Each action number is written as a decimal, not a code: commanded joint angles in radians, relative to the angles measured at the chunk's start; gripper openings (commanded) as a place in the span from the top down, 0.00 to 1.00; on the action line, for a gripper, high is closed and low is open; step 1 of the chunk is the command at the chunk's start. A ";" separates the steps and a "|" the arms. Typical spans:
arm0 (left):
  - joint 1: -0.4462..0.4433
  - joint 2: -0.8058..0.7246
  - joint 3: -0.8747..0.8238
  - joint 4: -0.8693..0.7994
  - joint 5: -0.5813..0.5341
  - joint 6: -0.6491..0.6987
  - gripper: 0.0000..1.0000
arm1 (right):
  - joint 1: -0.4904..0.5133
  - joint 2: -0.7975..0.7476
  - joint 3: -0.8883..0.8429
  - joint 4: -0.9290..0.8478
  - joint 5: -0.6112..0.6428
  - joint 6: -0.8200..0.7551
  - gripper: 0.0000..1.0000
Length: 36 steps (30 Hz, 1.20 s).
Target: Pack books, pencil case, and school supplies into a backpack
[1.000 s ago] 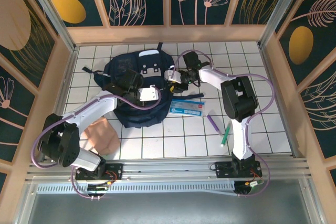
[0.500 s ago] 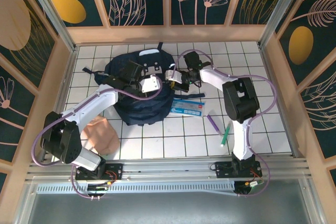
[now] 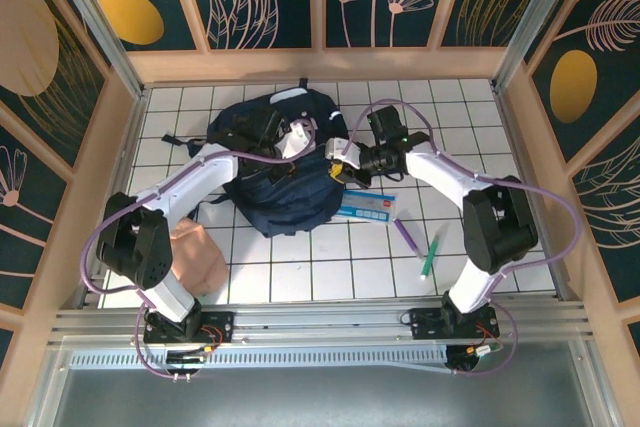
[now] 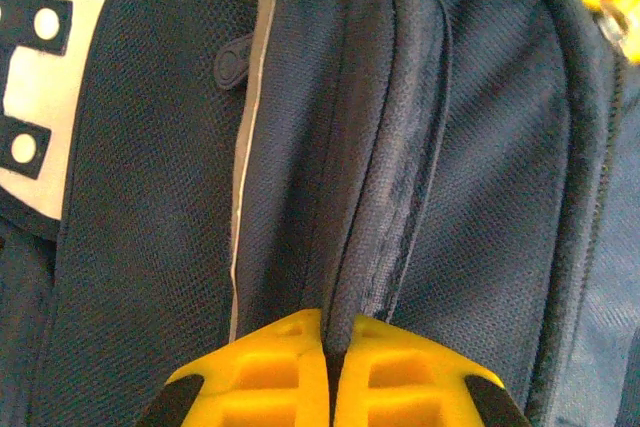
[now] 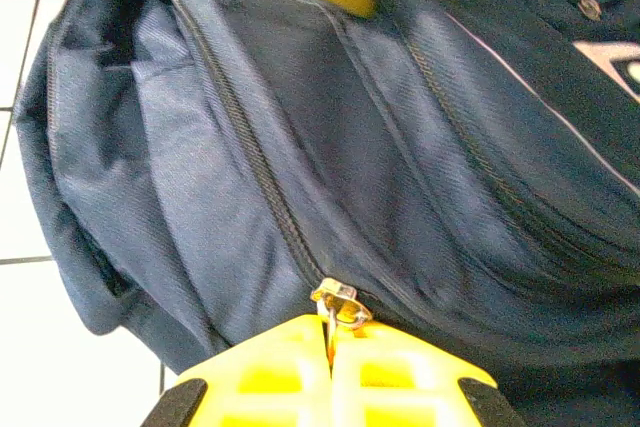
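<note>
Has the backpack (image 3: 285, 187) mid-floor. Pins a fabric ridge of it with the left gripper (image 4: 328, 332), jaws shut tight. Leaves the book (image 3: 372, 207) just beside the bag, purple pen (image 3: 407, 235) and green pen (image 3: 430, 255) nearer, all unpacked. Has just snapped the right gripper (image 5: 331, 332) closed on the zipper pull (image 5: 338, 305); probably sets up unzipping, though blur hides the zip's extent.
</note>
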 commanded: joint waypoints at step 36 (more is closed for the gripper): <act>-0.032 0.094 0.271 0.054 -0.024 -0.764 1.00 | 0.169 -0.186 -0.195 0.310 0.235 0.518 1.00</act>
